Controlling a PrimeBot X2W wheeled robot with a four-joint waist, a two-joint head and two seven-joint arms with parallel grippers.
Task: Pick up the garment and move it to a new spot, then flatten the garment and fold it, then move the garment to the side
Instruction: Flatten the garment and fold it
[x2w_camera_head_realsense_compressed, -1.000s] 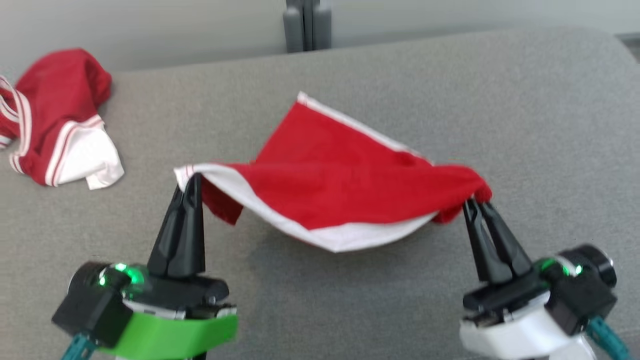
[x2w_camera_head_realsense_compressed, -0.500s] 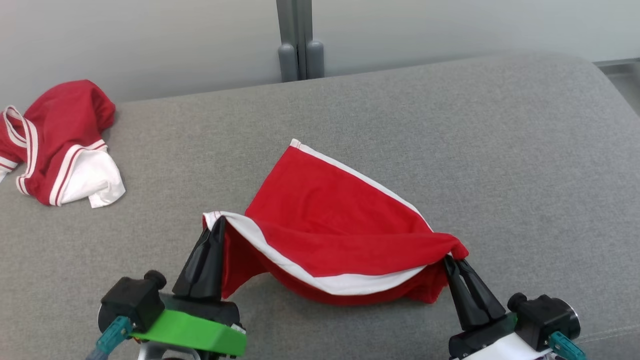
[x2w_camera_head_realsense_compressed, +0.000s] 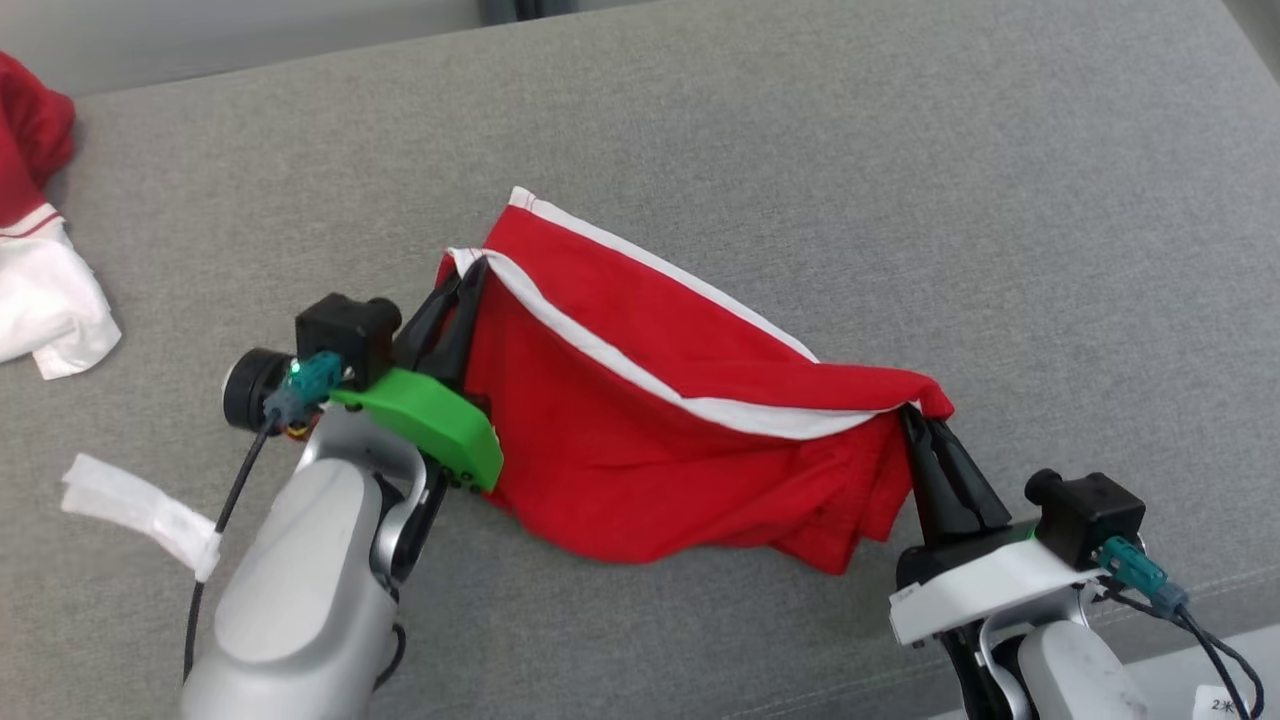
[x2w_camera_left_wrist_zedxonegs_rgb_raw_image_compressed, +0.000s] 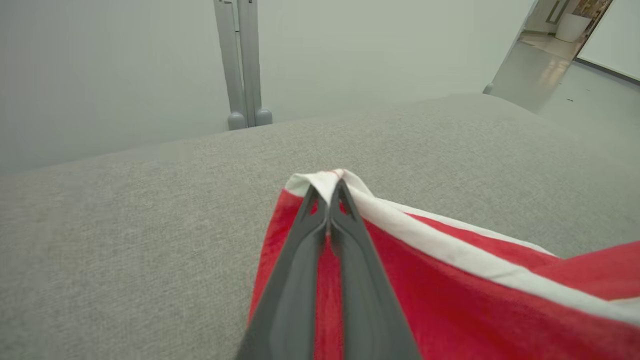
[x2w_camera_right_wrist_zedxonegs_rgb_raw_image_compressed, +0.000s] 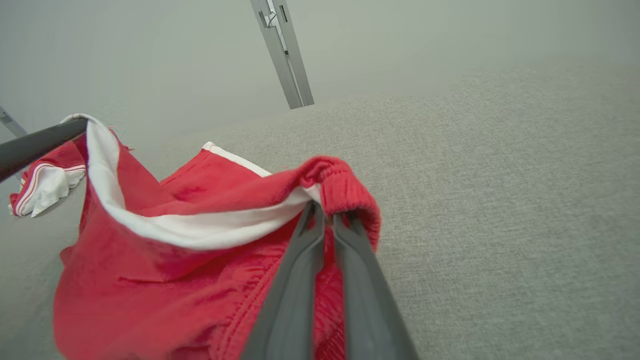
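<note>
1. On a white tag (x2w_camera_head_realsense_compressed: 1225, 703) at the near right corner of the head view we read a "2"; the mark after it is too small to make out.
2. The grey cushion (x2w_camera_head_realsense_compressed: 900, 200) ends far off against a pale wall, where a grey post (x2w_camera_left_wrist_zedxonegs_rgb_raw_image_compressed: 242, 65) stands. Its far right corner is rounded, and beyond it we see a shiny floor (x2w_camera_left_wrist_zedxonegs_rgb_raw_image_compressed: 575, 75).
3. Bare cushion lies open to the right of the garment (x2w_camera_head_realsense_compressed: 640, 440) and on its far side.
4. The left side is more crowded: a second red and white garment (x2w_camera_head_realsense_compressed: 40, 300) lies bunched at the far left edge, and a white strip (x2w_camera_head_realsense_compressed: 140, 510) lies near left, beside the left forearm.
5. The red garment with its white band hangs stretched between the two grippers in the middle of the cushion. A far flap lies flat on the cushion and the lower folds sag towards us.
6. The left gripper (x2w_camera_head_realsense_compressed: 470, 275) is pressed together on the garment's white-trimmed left corner, which sits right at its fingertips (x2w_camera_left_wrist_zedxonegs_rgb_raw_image_compressed: 320, 200).
7. The right gripper (x2w_camera_head_realsense_compressed: 908, 412) is pinched on the bunched red right corner, with the cloth draped over its tips (x2w_camera_right_wrist_zedxonegs_rgb_raw_image_compressed: 312, 220).
8. In the right wrist view a finger of the left gripper (x2w_camera_right_wrist_zedxonegs_rgb_raw_image_compressed: 40, 142) lifts the white band at the left.
</note>
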